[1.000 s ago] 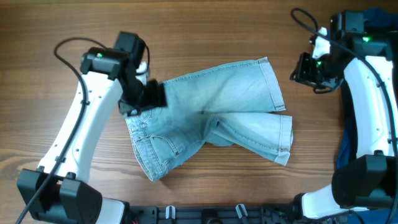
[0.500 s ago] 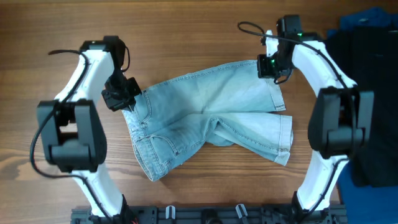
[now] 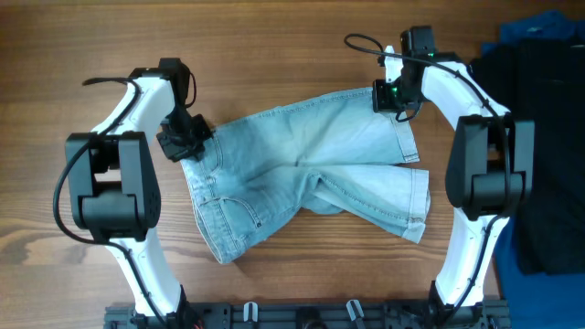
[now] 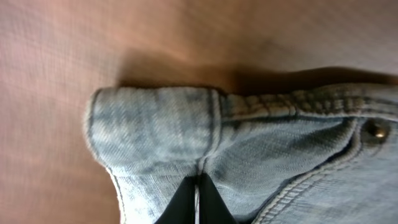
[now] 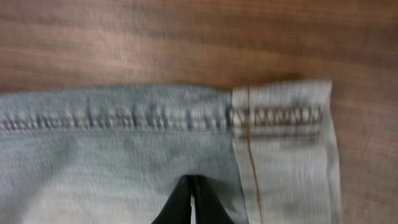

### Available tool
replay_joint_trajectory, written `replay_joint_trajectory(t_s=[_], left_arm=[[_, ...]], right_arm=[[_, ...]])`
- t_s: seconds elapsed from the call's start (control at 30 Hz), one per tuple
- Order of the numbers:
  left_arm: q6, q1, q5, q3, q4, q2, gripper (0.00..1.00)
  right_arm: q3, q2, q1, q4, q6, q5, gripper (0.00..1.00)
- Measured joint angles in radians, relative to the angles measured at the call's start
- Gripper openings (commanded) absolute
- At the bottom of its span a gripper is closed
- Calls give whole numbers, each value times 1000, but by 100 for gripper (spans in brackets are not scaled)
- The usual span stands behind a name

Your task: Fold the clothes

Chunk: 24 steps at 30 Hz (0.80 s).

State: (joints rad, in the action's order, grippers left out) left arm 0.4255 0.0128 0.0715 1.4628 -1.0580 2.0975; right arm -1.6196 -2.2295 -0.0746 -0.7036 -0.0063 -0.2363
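Note:
The clothes, light blue denim shorts, lie spread on the wooden table with the waistband to the left and both legs pointing right. My left gripper is shut on the far corner of the waistband. In the left wrist view its black jaws meet with a pinch of denim between them, beside a rivet. My right gripper is shut on the far leg's hem corner. In the right wrist view the jaws pinch the cloth just left of the stitched hem.
A black garment lies at the table's right side, with dark blue cloth at the far right corner and more at the near right. A black rail runs along the front edge.
The right arm swung in from the right onto the far leg's hem. The left arm shifted to the waistband corner. Both grippers have shut on the denim.

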Motion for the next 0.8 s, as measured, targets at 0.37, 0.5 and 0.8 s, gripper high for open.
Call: replay_joint_trajectory(t_s=[0.37,0.5,0.8], left_arm=[[-5,1,-5,-4,616,54,4],[-66,1,-7,-9,755,79,4],[-187,-6,-24,200,617,91,38]], right_arm=[[-8,-45,-12,286,5,145,4],[-8,-72,0,418,47,174,4],[-203,-81,84,188,58,193,17]])
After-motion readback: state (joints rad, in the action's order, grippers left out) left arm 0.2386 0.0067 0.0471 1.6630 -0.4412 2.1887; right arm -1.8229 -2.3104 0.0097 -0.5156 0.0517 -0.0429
